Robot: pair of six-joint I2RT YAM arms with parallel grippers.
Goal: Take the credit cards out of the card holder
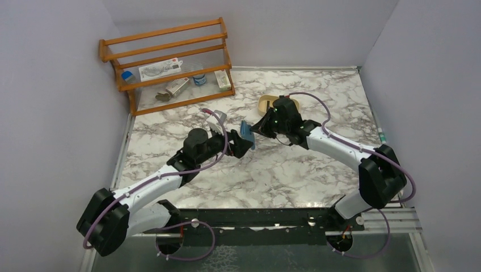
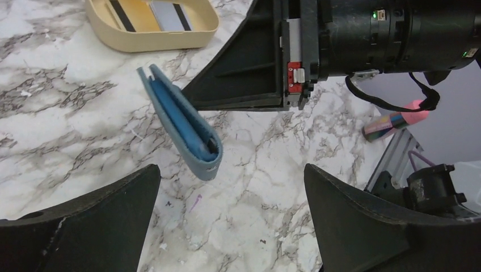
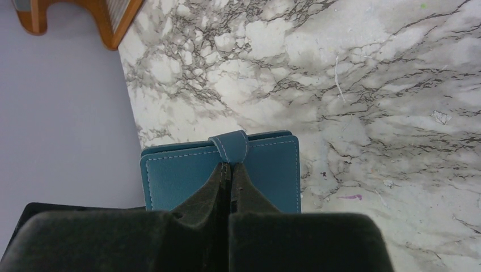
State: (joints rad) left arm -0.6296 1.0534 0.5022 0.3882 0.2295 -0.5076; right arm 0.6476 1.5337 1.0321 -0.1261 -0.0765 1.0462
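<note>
Risk: right gripper (image 3: 230,170) pinched shut on card holder (image 2: 180,122) edge only, held tilted midair; left gripper (image 2: 231,175), jaws wide apart nearby, may knock it loose on approach.

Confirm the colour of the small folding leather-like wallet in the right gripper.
Teal-blue with pale edge stitching; the folding wallet shows best in the right wrist view.

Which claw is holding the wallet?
The right claw, shut on the wallet near its tab; the left claw hangs wide open, touching nothing.
</note>
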